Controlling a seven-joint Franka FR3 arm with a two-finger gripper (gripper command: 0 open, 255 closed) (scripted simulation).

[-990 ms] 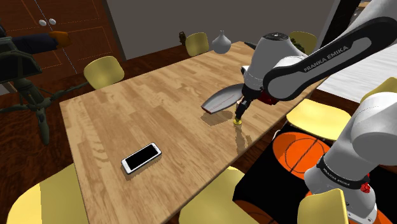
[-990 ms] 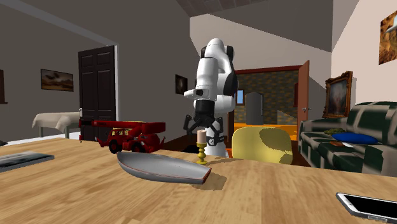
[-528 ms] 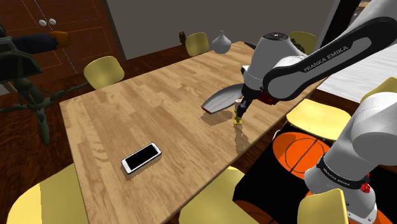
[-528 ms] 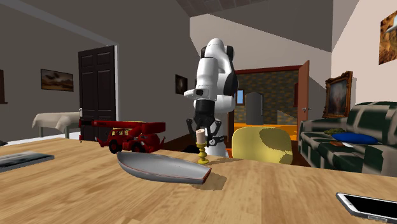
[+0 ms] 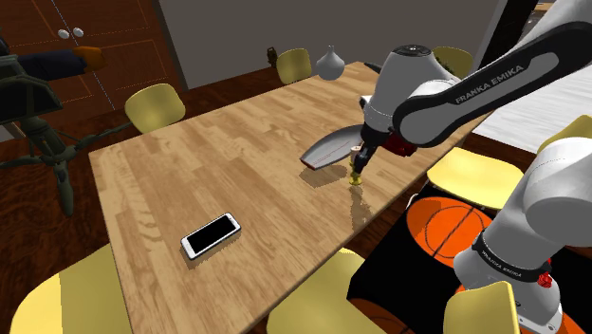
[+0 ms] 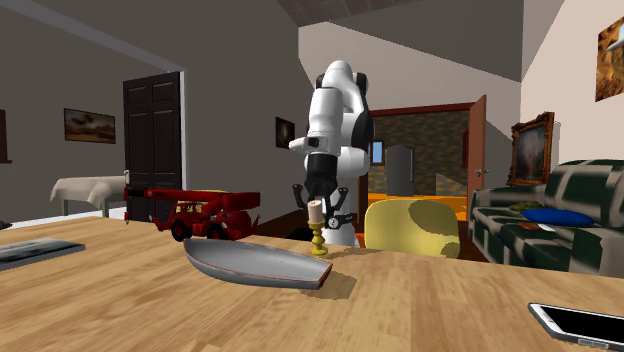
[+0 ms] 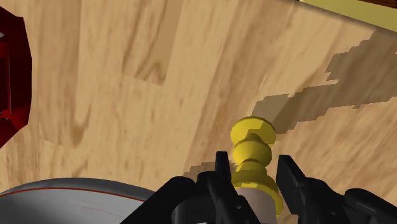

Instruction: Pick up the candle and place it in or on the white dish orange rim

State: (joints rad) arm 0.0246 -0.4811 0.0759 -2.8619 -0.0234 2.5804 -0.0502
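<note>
One candle (image 6: 318, 240), clenched in my end effector (image 7: 254, 167), now slightly higher off the surface (image 5: 190, 171) than a second ago: pickup looks done. It hangs just beside the dish (image 6: 255, 262); placing remains.

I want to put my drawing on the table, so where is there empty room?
The biggest bare patch is the table between the phone and the grey dish, stretching toward the vase. It's crowded at the edge by the arm, where the gripper clasps the candle right beside the dish.
</note>
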